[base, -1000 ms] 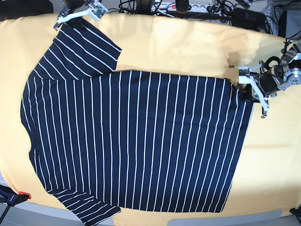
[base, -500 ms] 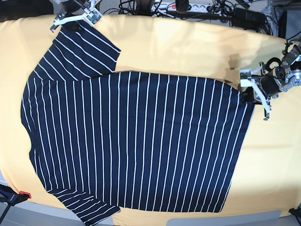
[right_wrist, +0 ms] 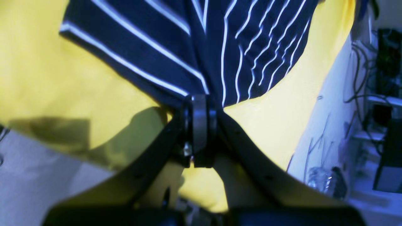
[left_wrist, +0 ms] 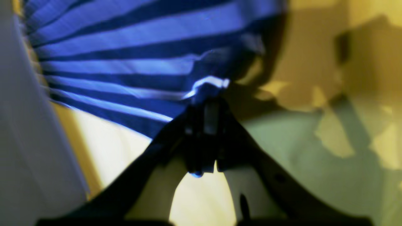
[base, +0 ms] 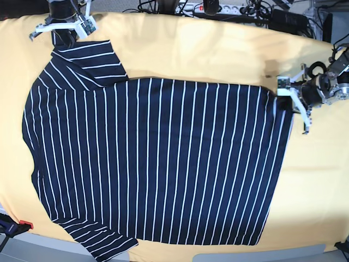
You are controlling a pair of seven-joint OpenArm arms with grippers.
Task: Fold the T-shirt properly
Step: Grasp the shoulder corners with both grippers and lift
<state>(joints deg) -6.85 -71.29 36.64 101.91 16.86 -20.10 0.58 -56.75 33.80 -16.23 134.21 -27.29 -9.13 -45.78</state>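
Yellow cloth covers the worktop [base: 207,49] from edge to edge, and we see the T-shirt [base: 158,158] spread flat across it, filling the middle and left of the base frame, one sleeve at upper left and the other at the lower left edge. Along the top edge of that frame, behind the worktop, a power strip [base: 210,7] lies among tangled black cables [base: 158,6]. A red clamp [base: 27,225] grips the worktop edge at lower left.

At upper left, our right tool [base: 61,34] sits at the sleeve's end; its wrist view shows the jaws pressed together on the sleeve hem. At the right of the frame, our left tool [base: 284,103] is pinching the shirt's bottom corner, jaws closed on bunched fabric in its own blurred wrist view.
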